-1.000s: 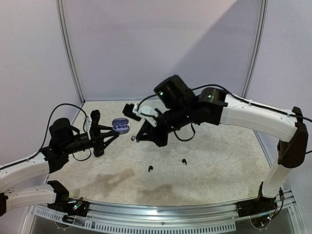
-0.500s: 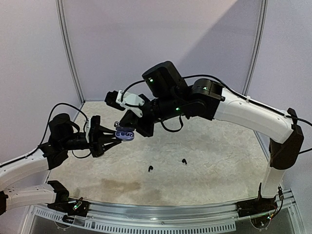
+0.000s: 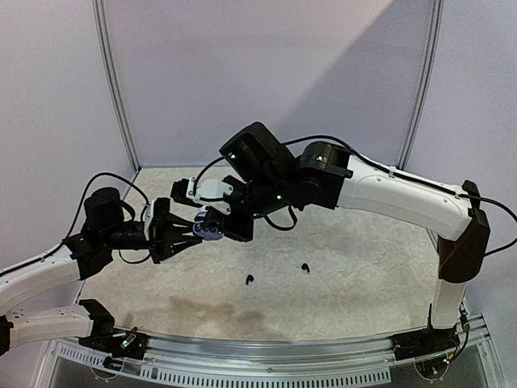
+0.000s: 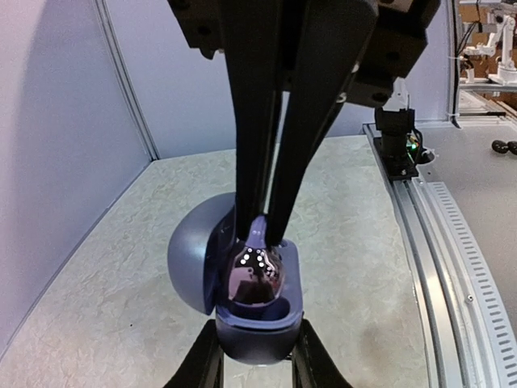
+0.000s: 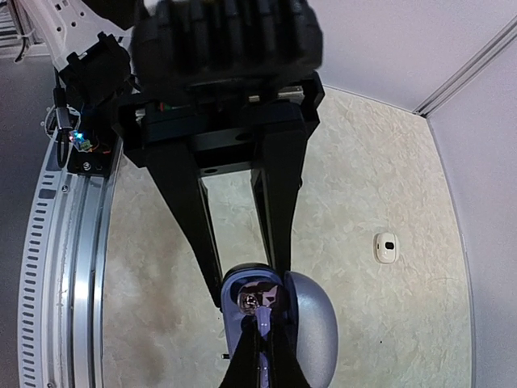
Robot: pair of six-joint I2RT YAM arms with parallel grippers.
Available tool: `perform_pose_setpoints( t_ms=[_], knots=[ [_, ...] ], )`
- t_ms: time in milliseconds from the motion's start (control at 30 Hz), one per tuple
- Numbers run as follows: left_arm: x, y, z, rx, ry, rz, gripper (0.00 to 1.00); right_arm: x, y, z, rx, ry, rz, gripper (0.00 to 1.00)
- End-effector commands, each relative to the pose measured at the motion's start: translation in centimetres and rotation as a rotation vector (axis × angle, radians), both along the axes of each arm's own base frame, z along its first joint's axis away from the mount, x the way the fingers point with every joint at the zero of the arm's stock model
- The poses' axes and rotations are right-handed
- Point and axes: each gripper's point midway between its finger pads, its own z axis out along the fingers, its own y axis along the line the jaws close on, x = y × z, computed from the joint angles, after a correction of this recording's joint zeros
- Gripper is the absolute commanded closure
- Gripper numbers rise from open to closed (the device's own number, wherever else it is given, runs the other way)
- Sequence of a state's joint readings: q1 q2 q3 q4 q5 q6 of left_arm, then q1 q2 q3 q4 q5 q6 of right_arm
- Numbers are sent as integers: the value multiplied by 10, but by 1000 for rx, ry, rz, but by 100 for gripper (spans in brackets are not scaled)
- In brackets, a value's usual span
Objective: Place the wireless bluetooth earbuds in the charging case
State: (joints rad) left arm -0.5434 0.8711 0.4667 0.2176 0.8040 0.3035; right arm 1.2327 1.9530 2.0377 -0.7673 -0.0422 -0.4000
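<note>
My left gripper (image 4: 257,360) is shut on the purple charging case (image 4: 258,327), held off the table with its lid (image 4: 187,257) swung open. My right gripper (image 5: 262,354) is shut on the stem of a silvery-purple earbud (image 5: 260,317), whose shiny head (image 4: 254,275) sits down in the case's well. In the top view the two grippers meet at the case (image 3: 212,229) over the left of the table. Two black earbuds (image 3: 249,280) (image 3: 304,267) lie on the table nearer the front.
A small white box-like thing lies on the mottled beige table (image 3: 363,267) beyond the case. Pale walls close off the back and sides. A metal rail (image 3: 266,356) runs along the near edge by the arm bases.
The right arm has swung left and down, bringing the earbud from beside the case into its open well. The left gripper has carried the case slightly right and lower.
</note>
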Motion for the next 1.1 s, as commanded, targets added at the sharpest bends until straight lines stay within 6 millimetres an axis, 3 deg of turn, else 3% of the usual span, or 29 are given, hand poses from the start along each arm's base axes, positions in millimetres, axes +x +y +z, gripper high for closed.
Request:
perform_pose_setpoints(
  t_ms=[0,133,333,433,567,700,1067],
  knots=[
    [-5,-4,6,-2,-30,-34,100,1,2,-17,-63,-18,-5,100],
    [-5,-4,6,-1,-41,-34,100,8,1,-30,-104,-38,-37,100],
    [-5,-5,7,-15,-38,-30,100,11,2,-34,-113,-38,-50,100],
    [-4,-5,7,-15,-34,-23,100,15,0,-34,-116,-46,-76,83],
    [-4,-4,4,-13,-16,-19,100,15,-2,-26,-96,-43,-91,74],
    [-3,-4,-2,-9,26,-6,100,16,-5,-8,-54,-47,-119,74],
    [13,-2,-11,9,122,75,100,3,-18,94,285,9,-112,69]
  ],
)
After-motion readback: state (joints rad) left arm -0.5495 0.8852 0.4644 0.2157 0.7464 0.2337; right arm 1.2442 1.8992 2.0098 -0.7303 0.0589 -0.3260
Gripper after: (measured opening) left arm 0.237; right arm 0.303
